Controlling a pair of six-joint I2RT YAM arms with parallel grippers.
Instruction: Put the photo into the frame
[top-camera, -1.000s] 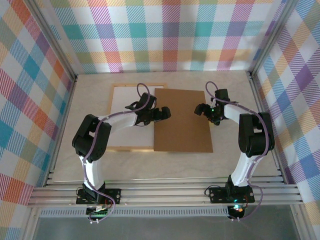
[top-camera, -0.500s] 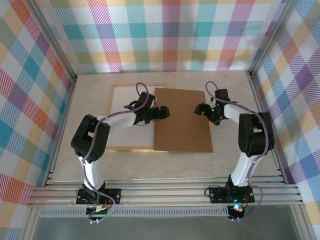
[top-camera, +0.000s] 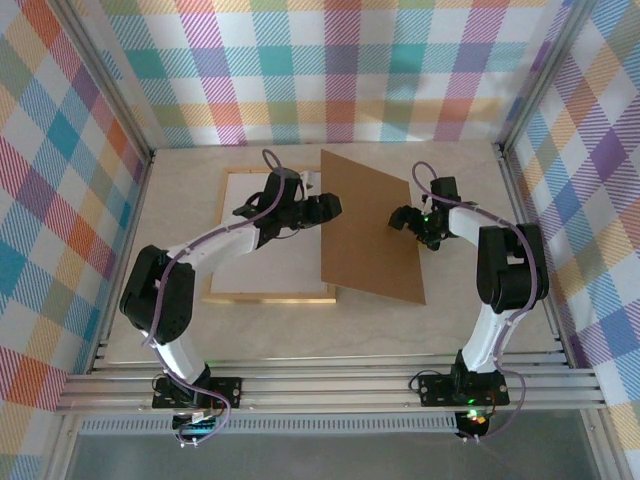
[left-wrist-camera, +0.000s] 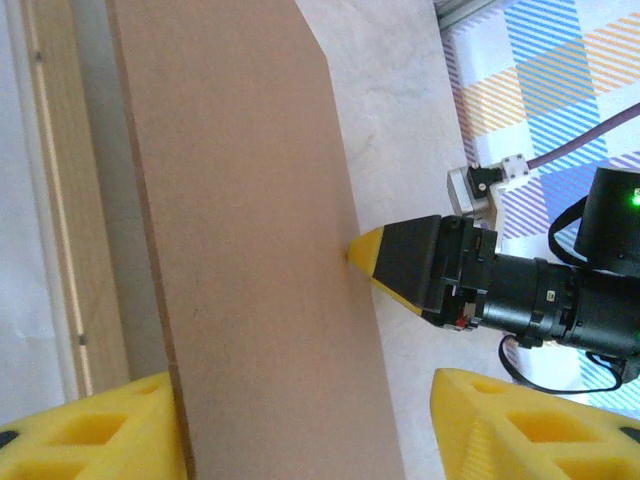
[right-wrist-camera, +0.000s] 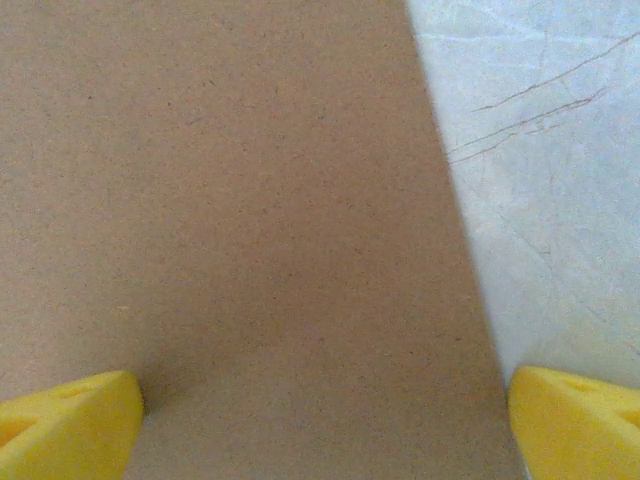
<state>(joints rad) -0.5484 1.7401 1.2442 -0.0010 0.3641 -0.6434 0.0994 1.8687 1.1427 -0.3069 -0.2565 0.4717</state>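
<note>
The frame (top-camera: 270, 297), thin golden wood round a white mat (top-camera: 262, 240), lies flat left of centre; its wooden rail (left-wrist-camera: 62, 200) also runs down the left wrist view. A brown backing board (top-camera: 372, 225) leans over its right side, left edge raised. My left gripper (top-camera: 325, 208) straddles that raised edge. Its jaws (left-wrist-camera: 300, 385) stand apart: one pad (left-wrist-camera: 90, 430) is against the board (left-wrist-camera: 250, 250), and table shows between the board and the other pad. My right gripper (top-camera: 405, 218) is open over the board's right part (right-wrist-camera: 250, 200). The photo is hidden.
Pale marbled tabletop (top-camera: 300, 335) surrounds the frame and board. Checked walls and aluminium posts (top-camera: 520, 130) close in three sides. The right gripper's yellow fingertip (left-wrist-camera: 368, 256) pokes out past the board's far edge, well away from my left fingers.
The left arm has swung toward the back and its jaws have narrowed. The board's left edge has risen, so the board now tilts instead of lying flat. The right arm has not moved.
</note>
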